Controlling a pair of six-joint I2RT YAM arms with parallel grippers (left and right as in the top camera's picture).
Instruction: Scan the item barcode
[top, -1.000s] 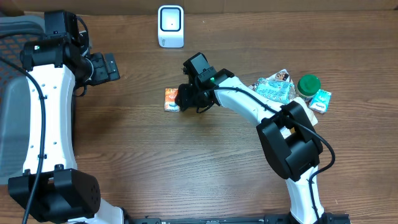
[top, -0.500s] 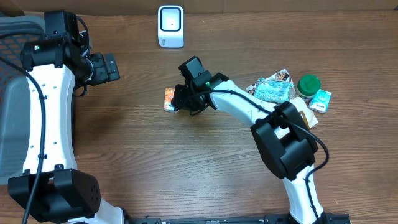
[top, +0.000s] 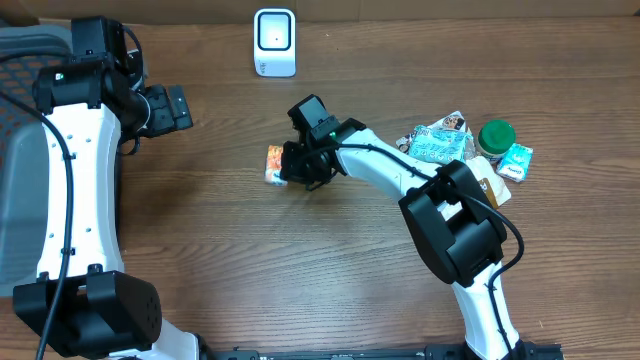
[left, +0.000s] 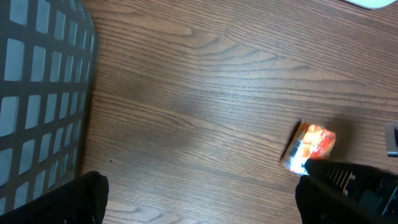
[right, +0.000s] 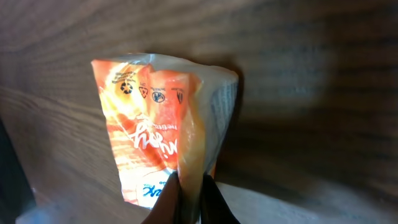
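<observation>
since a second ago your right gripper has slid a little leftward along the table and its jaws have come together, going from partly apart to pinched tight on the orange packet. in the right wrist view you can see the fingertips meeting at the bottom of the frame with a fold of the orange packet caught between them, the wrapper crumpled and standing up from the wood with its orange printed side turned toward the lens; you cannot tell from any view whether a barcode is showing. the packet sits near the middle of the table, below and well apart from the white scanner at the far edge. your left gripper hovers by the left side, well apart from the packet, its fingers spread as wide as they go with nothing between them; its wrist view looks down past the grey mesh basket to the orange packet off to the right. over on the right side of the table a green-lidded jar, a blue and white bag and a small teal box lie bunched together, untouched
</observation>
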